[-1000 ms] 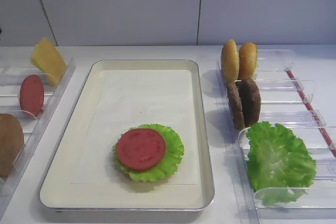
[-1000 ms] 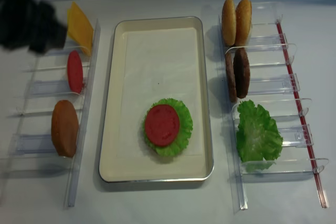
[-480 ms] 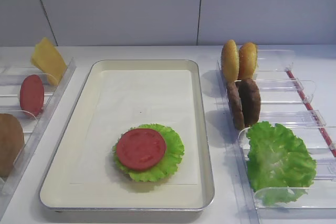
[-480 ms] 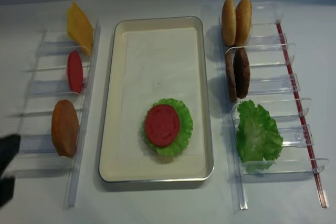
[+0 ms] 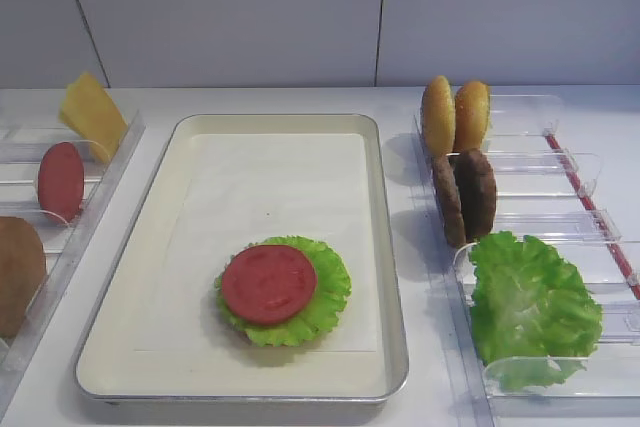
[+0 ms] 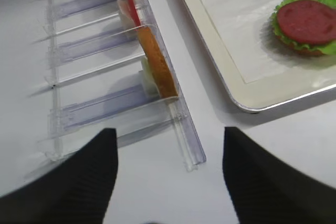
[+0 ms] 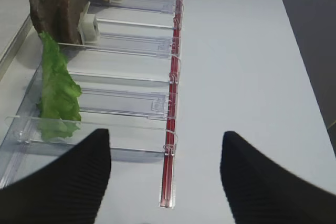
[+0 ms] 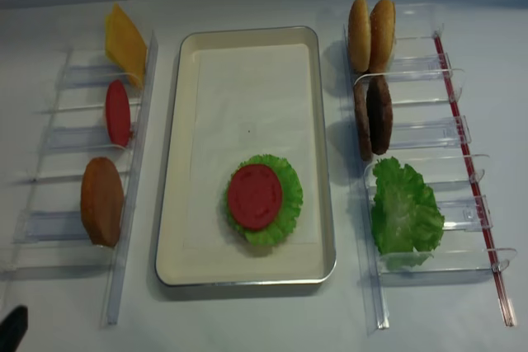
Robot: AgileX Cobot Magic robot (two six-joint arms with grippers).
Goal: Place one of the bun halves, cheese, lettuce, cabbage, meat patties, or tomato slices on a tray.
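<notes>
On the tray (image 8: 244, 269), one of the tomato slices (image 8: 254, 196) lies flat atop green lettuce (image 8: 285, 204). Since a second ago the left tool (image 6: 169, 174) has withdrawn to the bench's near-left corner, jaws spread, empty. Right tool (image 7: 164, 177) likewise gapes. Placement appears complete, probably.

Shiny metal tray (image 5: 392, 277) with matt paper liner, clear glossy plastic holders (image 8: 417, 72), rough patties (image 5: 465, 195)
</notes>
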